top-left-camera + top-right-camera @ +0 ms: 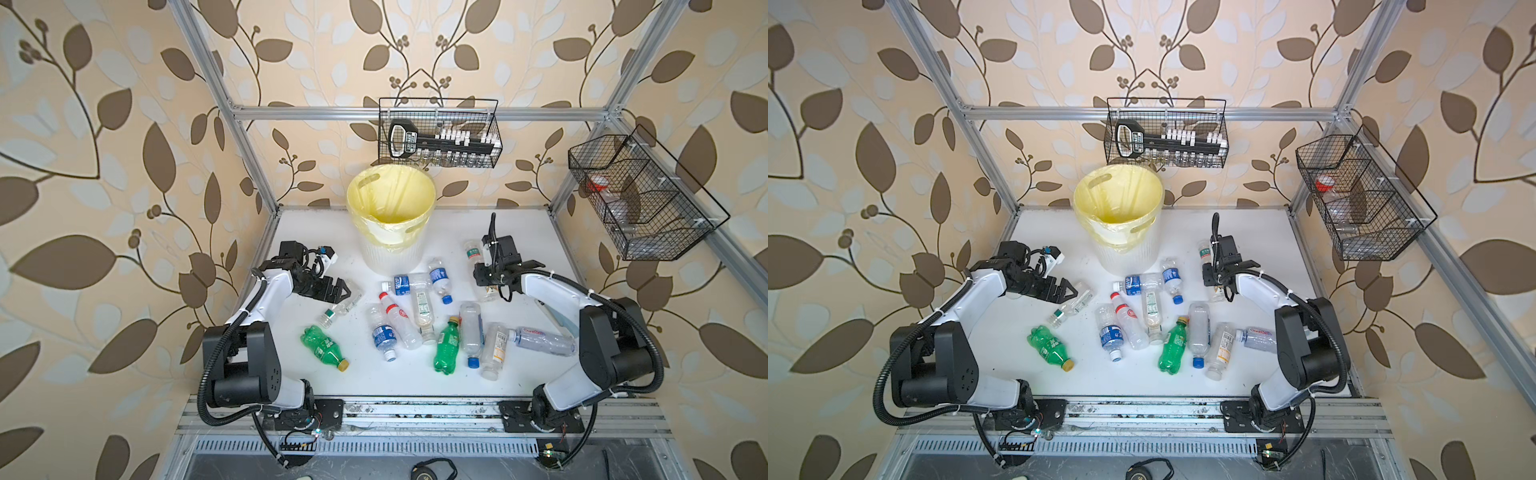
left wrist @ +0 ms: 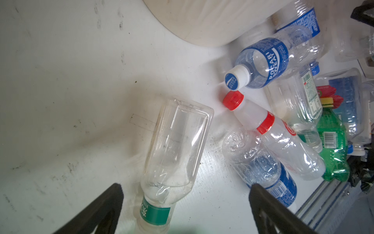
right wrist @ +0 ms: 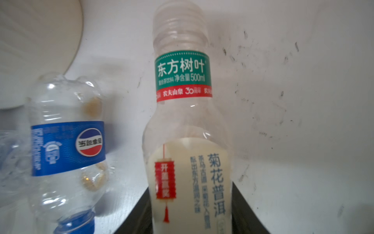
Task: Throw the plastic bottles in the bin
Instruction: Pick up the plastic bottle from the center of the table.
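Several plastic bottles lie scattered on the white table, two of them green. The bin, a white ribbed pail with a yellow bag, stands at the back middle. My right gripper is shut on a clear tea bottle with a green neck label; both jaws press its sides. In a top view this bottle lies to the right of the bin, under the right gripper. My left gripper is open over a clear green-banded bottle, apart from it.
A black wire basket with small vials hangs on the back rail above the bin. Another wire basket hangs at the right. Metal frame posts bound the table. A Pepsi-labelled bottle lies beside the held one.
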`<state>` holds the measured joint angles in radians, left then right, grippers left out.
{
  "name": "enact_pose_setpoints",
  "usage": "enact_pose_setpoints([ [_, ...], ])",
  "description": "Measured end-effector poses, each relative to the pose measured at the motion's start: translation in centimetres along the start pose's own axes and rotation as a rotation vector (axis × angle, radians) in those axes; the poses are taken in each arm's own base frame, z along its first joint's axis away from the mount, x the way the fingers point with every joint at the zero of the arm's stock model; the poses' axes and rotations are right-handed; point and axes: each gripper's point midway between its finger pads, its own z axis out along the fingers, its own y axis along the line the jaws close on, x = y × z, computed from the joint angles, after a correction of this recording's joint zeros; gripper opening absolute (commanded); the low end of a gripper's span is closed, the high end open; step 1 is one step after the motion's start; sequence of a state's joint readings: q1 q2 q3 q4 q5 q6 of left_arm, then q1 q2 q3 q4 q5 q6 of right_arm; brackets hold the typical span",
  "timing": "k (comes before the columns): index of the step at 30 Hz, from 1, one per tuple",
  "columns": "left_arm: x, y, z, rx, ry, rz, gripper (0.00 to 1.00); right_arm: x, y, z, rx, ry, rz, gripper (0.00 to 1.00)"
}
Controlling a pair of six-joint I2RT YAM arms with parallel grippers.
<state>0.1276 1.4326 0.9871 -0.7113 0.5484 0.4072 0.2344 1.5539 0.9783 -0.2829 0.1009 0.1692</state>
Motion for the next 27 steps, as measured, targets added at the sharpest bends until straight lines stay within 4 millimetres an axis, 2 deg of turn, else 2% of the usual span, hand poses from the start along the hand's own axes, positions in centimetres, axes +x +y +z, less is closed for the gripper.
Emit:
enact_pose_setpoints([
  [2,0.0,0.1,-0.1,0.001,-0.001,-0.006,0.99,-0.8,0.0,-1.3,-0.01,-0.053,0.025,0.38],
  [11,0.1,0.0,-0.2,0.022,-0.005,-0.025,0.99,-1.5,-0.1,-5.6,-0.042,-0.176,0.099,0.35],
  [27,0.1,-0.4,-0.3,0.038,-0.009,-0.038,0.99,-5.1,2.2,-13.6,-0.198,-0.383,0.173,0.31],
])
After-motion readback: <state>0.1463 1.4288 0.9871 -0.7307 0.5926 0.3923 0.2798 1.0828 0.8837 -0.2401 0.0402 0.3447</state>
